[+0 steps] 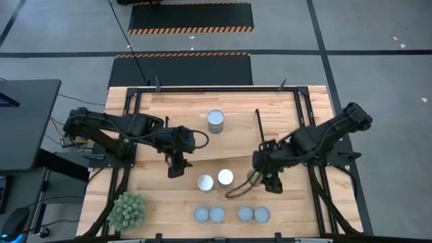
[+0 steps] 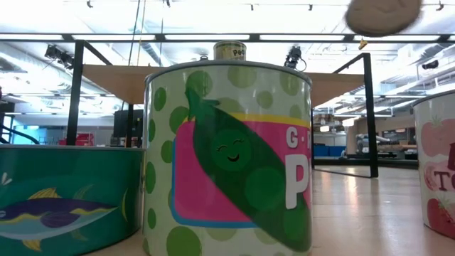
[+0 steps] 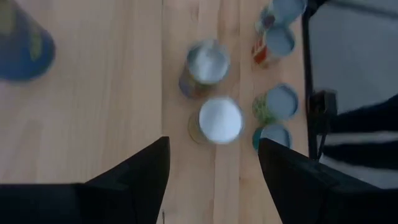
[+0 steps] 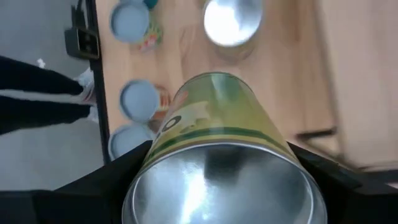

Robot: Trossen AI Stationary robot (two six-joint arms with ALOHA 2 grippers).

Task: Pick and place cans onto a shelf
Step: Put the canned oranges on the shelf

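My right gripper (image 1: pixel 264 179) hangs above the table's near right part, shut on a can with a greenish-yellow label (image 4: pixel 214 115). That can also shows high up in the low view (image 2: pixel 380 14). My left gripper (image 1: pixel 177 165) hovers open over the shelf's near edge. Two silver-topped cans (image 1: pixel 206 182) (image 1: pixel 225 177) stand on their bases on the table past its fingers. Another can (image 1: pixel 215 121) stands upright on the shelf (image 1: pixel 175 108). Several cans with bluish-grey tops (image 1: pixel 217 214) stand in a row along the near edge. My right gripper pinches the can's round side wall (image 4: pixel 155 155) between its two fingers, one on each side, close to the shiny end (image 4: pixel 224 186) that faces the wrist. The fingers (image 4: pixel 118 177) come from above, slanting down. The can is lifted clear of the table and tilted.
A spiky green plant ball (image 1: pixel 127 210) sits at the near left corner. The shelf's black rod legs (image 1: pixel 258 128) stand between the arms. In the low view a pea-label can (image 2: pixel 227 156) and a fish-label can (image 2: pixel 67 195) stand close to the camera.
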